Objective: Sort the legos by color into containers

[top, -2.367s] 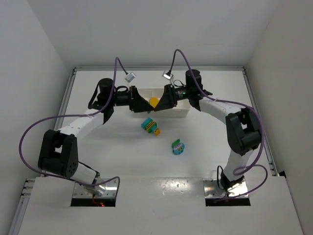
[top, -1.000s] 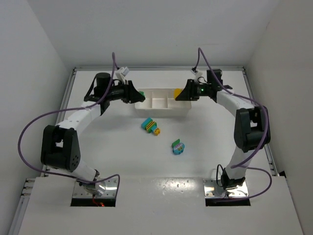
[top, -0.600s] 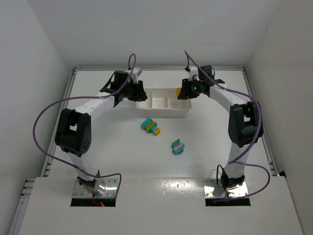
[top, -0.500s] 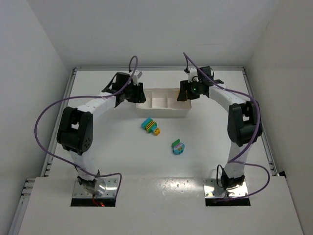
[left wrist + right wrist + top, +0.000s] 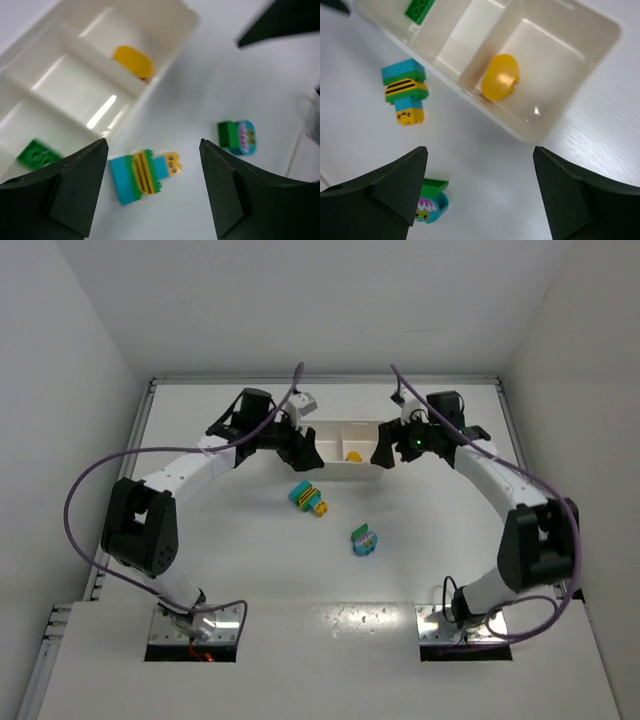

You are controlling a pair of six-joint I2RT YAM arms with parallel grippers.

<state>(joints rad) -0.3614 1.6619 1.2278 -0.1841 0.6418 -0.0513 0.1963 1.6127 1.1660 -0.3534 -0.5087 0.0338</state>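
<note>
The left jaws stand wide apart and carry nothing. In the left wrist view the striped clump (image 5: pixel 142 175), cyan and green with a yellow-orange end, lies on the worktop (image 5: pixel 200 90) below the gap between them, just beside the near wall of the tray (image 5: pixel 170 55). Its long axis runs roughly across that gap, from one finger toward the other. I judge that closing as they stand would take it end to end, and a turn of the wrist would meet its narrower width. The right jaws are just as wide and hold nothing. The striped clump lies well off to one side of them, and the second clump (image 5: pixel 432 202), green on cyan, sits low by one finger. From above, the left arm (image 5: pixel 190 468) is the nearer to the striped clump. The second clump lies further toward the bases and looks somewhat closer to the right arm (image 5: pixel 490 468). Both wrist views show a green brick (image 5: pixel 420 10) in the tray's left-end compartment, which the left arm covers from above. The yellow piece (image 5: pixel 500 77) in the right-end compartment shows in all three. The left wrist view is smeared, so fine detail of the clump is clearer from the right wrist.
</note>
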